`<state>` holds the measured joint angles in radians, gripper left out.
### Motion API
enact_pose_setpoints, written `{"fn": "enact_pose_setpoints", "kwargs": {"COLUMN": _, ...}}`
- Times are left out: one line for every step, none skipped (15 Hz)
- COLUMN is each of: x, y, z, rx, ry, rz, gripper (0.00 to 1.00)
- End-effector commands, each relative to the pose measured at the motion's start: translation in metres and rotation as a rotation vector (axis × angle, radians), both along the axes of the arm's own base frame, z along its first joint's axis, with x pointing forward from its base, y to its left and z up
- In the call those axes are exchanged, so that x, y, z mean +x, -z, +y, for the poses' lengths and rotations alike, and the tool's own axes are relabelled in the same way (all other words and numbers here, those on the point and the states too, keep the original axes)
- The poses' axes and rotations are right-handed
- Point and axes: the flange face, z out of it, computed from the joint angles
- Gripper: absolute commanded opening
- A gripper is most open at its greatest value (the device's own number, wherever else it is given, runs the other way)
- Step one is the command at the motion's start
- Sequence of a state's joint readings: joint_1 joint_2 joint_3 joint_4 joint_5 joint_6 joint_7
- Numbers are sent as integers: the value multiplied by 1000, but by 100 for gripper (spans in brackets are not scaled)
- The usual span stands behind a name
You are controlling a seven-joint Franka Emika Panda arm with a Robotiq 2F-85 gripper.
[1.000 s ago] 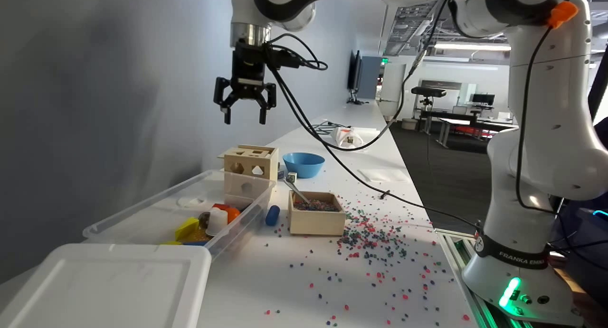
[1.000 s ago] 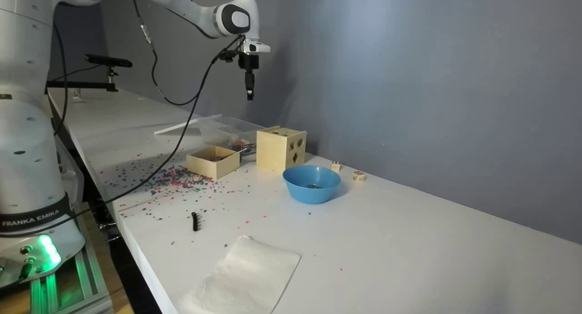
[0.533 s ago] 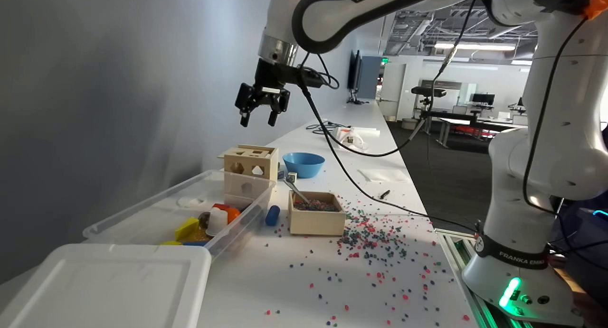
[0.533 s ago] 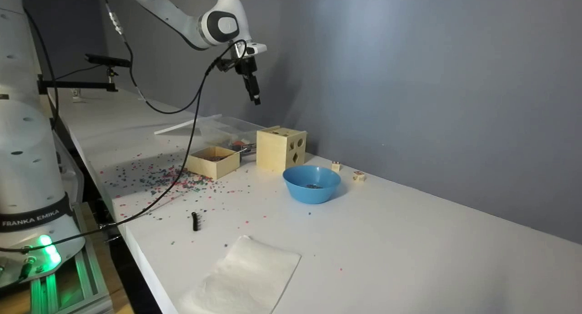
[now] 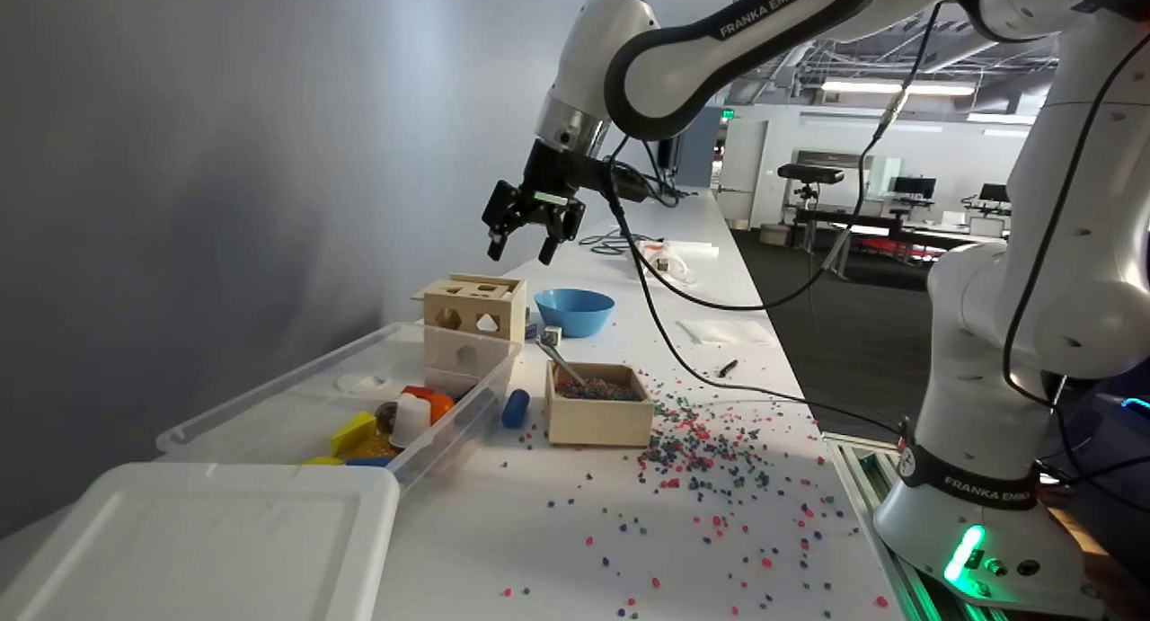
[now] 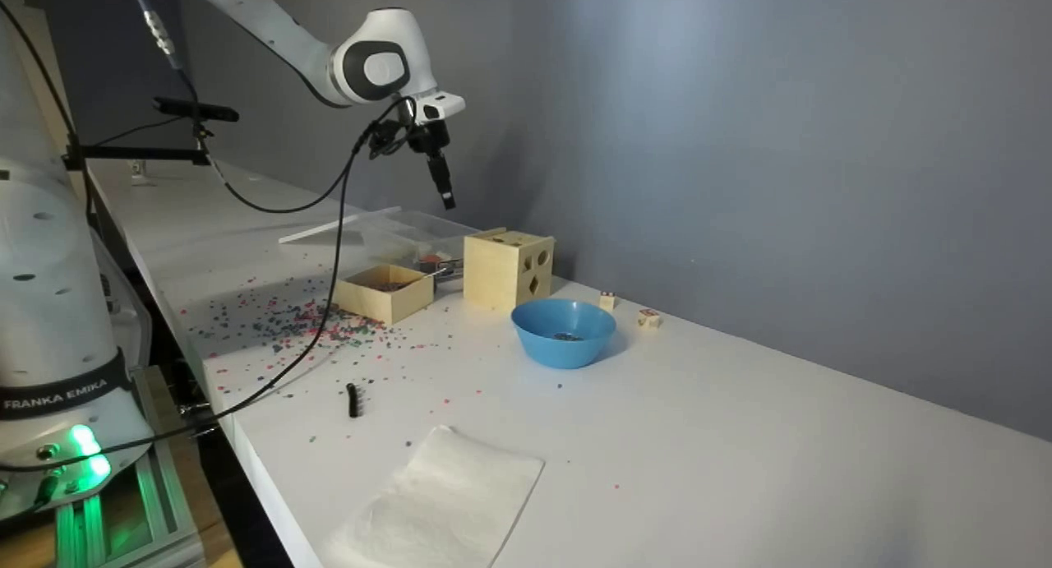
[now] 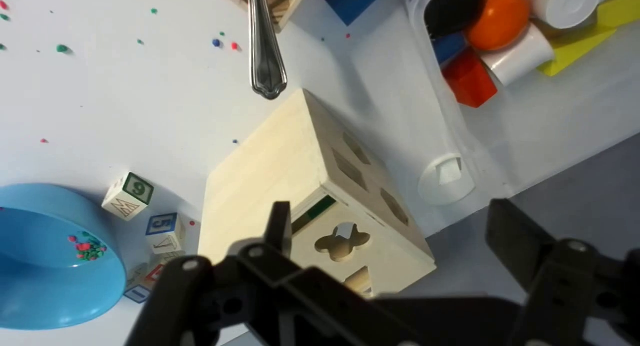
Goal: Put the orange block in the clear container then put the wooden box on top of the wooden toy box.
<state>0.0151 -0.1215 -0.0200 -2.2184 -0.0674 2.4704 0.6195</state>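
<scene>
Where the gripper (image 5: pixel 521 248) hangs: in mid-air over the table (image 5: pixel 467 549), tilted, apart from the things below it;
How its jaws stand: spread wide, with a broad gap between them and nothing held;
Orange block (image 7: pixel 500 16): vivid orange, smooth and rounded in the wrist view; it lies inside the clear container (image 5: pixel 269 414), just beside a white piece (image 7: pixel 517 58) and near a red faceted block (image 7: pixel 470 80);
Clear container: long, shallow, see-through, rectangular; a yellow toy piece (image 5: pixel 353 432) lies in it too;
Wooden box (image 5: pixel 600 421): low, pale, open-topped; red, green and blue bits (image 5: pixel 597 390) show inside, and a metal handle (image 7: pixel 267 60) slants out past the rim; it stands on the table, a blue cylinder (image 5: pixel 516 408) between it and the container;
Wooden toy box (image 7: pixel 260 165): a pale cube, taller than the wooden box; shaped holes pierce its sides, one of them four-lobed; it stands near the container;
Blue bowl (image 5: pixel 575 313): near the wooden toy box; coloured bits (image 7: pixel 90 248) at its bottom, printed cubes (image 7: pixel 127 196) beside it;
Lid (image 5: pixel 207 540): flat, white, at the container's end away from the wooden toy box;
Loose bits (image 5: pixel 701 459): strewn over the table, thickest beside the wooden box.
</scene>
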Motion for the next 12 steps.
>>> {"fn": "enact_pose_setpoints", "kwargs": {"x": -4, "y": 0, "z": 5, "rx": -11, "ry": -33, "rz": 21, "gripper": 100}}
{"fn": "enact_pose_setpoints", "kwargs": {"x": -11, "y": 0, "z": 11, "rx": -18, "ry": -73, "rz": 32, "gripper": 100}}
{"fn": "enact_pose_setpoints", "kwargs": {"x": -22, "y": -4, "z": 20, "rx": -34, "ry": -114, "rz": 45, "gripper": 100}}
{"fn": "enact_pose_setpoints", "kwargs": {"x": -31, "y": -5, "z": 29, "rx": -33, "ry": -168, "rz": 51, "gripper": 100}}
{"fn": "enact_pose_setpoints", "kwargs": {"x": -41, "y": -6, "z": 36, "rx": -44, "ry": -211, "rz": 71, "gripper": 100}}
{"fn": "enact_pose_setpoints", "kwargs": {"x": -52, "y": -7, "z": 42, "rx": -42, "ry": -264, "rz": 88, "gripper": 100}}
{"fn": "enact_pose_setpoints", "kwargs": {"x": -63, "y": -5, "z": 47, "rx": -38, "ry": -309, "rz": 111, "gripper": 100}}
{"fn": "enact_pose_setpoints", "kwargs": {"x": -73, "y": -4, "z": 50, "rx": -36, "ry": -341, "rz": 136, "gripper": 100}}
{"fn": "enact_pose_setpoints", "kwargs": {"x": -83, "y": -2, "z": 52, "rx": -30, "ry": -370, "rz": 162, "gripper": 100}}
{"fn": "enact_pose_setpoints", "kwargs": {"x": -93, "y": 2, "z": 51, "rx": -26, "ry": -407, "rz": 184, "gripper": 100}}
{"fn": "enact_pose_setpoints", "kwargs": {"x": -100, "y": 6, "z": 49, "rx": -30, "ry": -419, "rz": 190, "gripper": 100}}
{"fn": "enact_pose_setpoints", "kwargs": {"x": -105, "y": 7, "z": 44, "rx": -42, "ry": -380, "rz": 182, "gripper": 100}}
